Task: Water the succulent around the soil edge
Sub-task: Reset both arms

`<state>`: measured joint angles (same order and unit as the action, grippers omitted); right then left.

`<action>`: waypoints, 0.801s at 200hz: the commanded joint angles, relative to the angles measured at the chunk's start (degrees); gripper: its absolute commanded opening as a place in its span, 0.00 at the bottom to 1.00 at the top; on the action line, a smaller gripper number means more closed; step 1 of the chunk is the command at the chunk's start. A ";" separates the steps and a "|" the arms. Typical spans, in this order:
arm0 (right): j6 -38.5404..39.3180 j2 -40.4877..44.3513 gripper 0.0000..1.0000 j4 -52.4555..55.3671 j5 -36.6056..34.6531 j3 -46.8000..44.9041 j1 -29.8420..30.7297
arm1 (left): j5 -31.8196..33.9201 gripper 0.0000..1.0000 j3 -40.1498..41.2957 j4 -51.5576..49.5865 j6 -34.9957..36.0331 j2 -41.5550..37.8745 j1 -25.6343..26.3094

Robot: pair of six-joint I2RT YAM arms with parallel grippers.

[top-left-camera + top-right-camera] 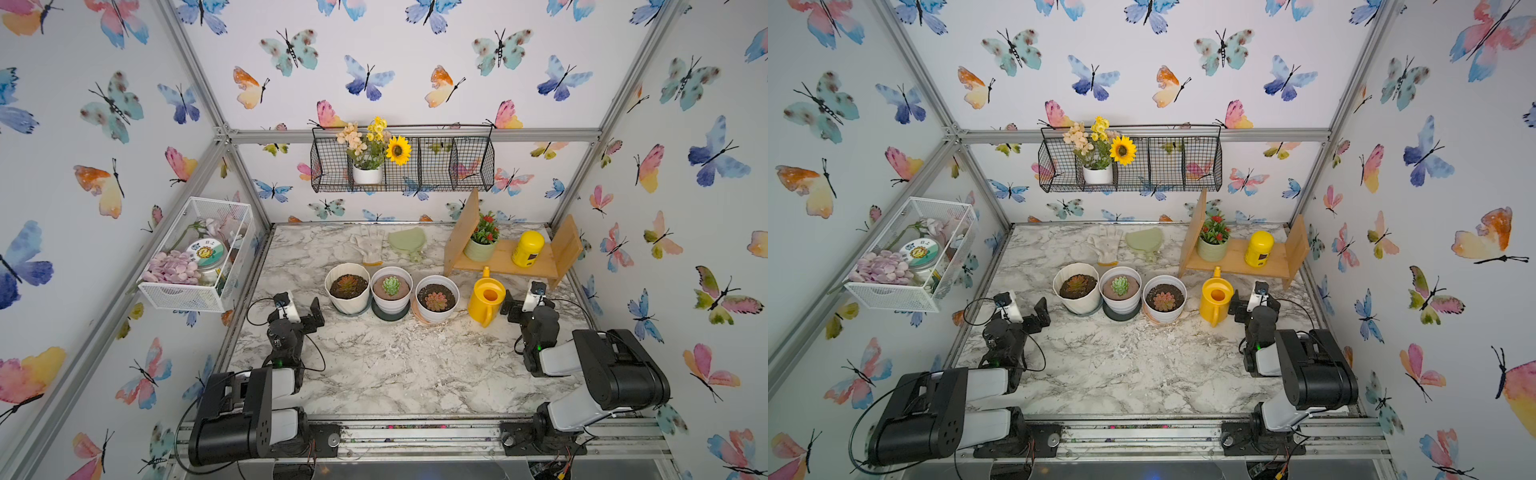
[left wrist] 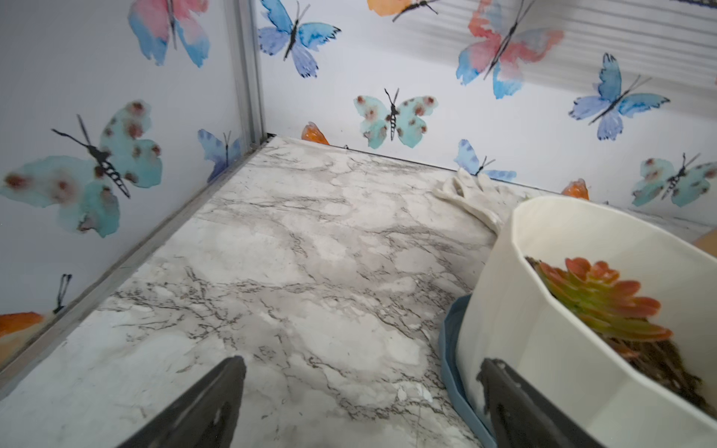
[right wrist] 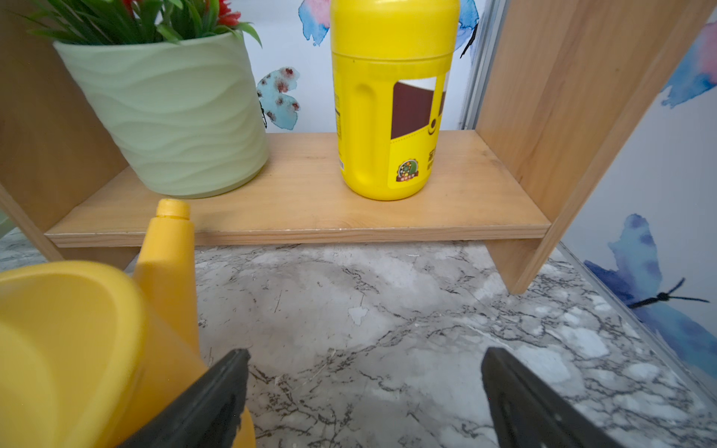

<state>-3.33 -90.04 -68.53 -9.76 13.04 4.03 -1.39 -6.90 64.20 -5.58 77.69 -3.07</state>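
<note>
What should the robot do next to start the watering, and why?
Probably shift the right claw sideways to the yellow watering can and line it up on the handle. The claw is open with only bare table between its fingers. The can stands right beside it, not gripped. No pouring can begin until the can is held.

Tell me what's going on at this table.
Nothing is being held yet. The right gripper sits open beside the yellow watering can, its jaws not around it. The left gripper is open too, next to the leftmost succulent pot. Three such pots stand in a row on the marble table. The can stands upright, so watering has not begun.
</note>
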 commanded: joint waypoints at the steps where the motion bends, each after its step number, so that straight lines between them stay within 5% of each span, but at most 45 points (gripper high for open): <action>1: 0.70 0.22 0.98 0.03 1.38 1.07 -0.25 | 0.44 0.99 -2.23 6.00 4.41 5.22 2.53; 13: 0.73 0.22 0.98 -0.01 1.33 1.02 -0.18 | 3.09 0.98 -5.31 -4.36 4.85 2.27 4.14; 32: 0.70 0.22 0.98 -0.06 1.40 1.01 -0.17 | 3.45 0.98 -3.28 4.14 5.12 4.96 4.28; 51: 0.70 0.22 0.98 -0.04 1.73 1.03 -0.21 | 3.43 0.98 -5.50 -4.46 4.86 2.58 4.30; 160: 0.87 0.13 0.98 0.11 2.02 1.22 -0.22 | 3.67 0.98 -5.14 -2.87 5.02 2.90 4.39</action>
<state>-3.27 -90.04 -68.25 -8.99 13.47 4.03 0.25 -11.46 61.89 -1.26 81.56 1.15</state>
